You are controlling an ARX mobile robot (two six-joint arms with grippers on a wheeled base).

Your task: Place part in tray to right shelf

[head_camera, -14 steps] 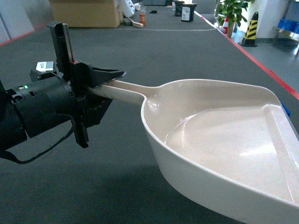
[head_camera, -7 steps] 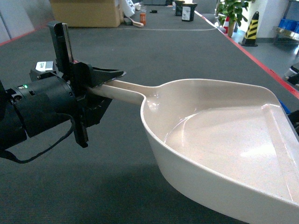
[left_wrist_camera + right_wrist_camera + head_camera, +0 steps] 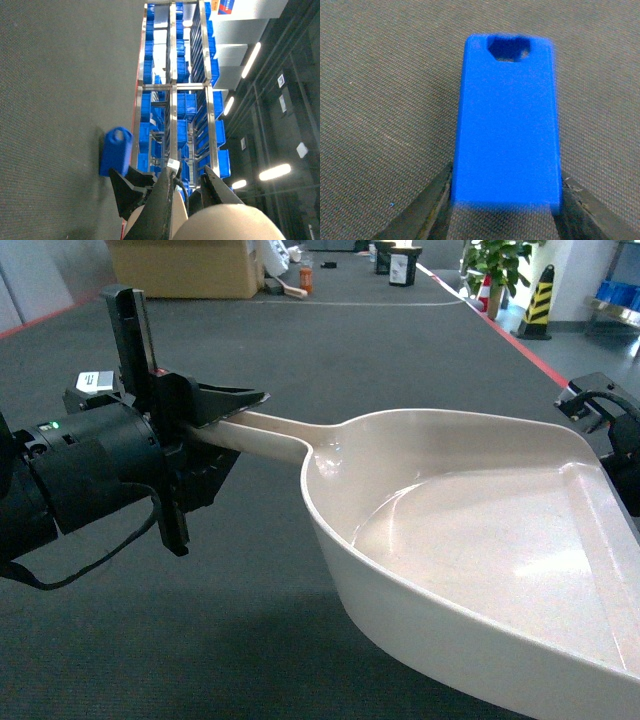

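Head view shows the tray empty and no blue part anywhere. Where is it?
Observer: The right wrist view has the part between the fingers of the right hand, both touching its lower sides.
Operator: Is it over the tray yet?
Observer: No, only grey carpet shows behind it there.
Operator: Is the shelf in sight?
Observer: The left wrist view shows a steel rack loaded with blue crates, beyond the tray.
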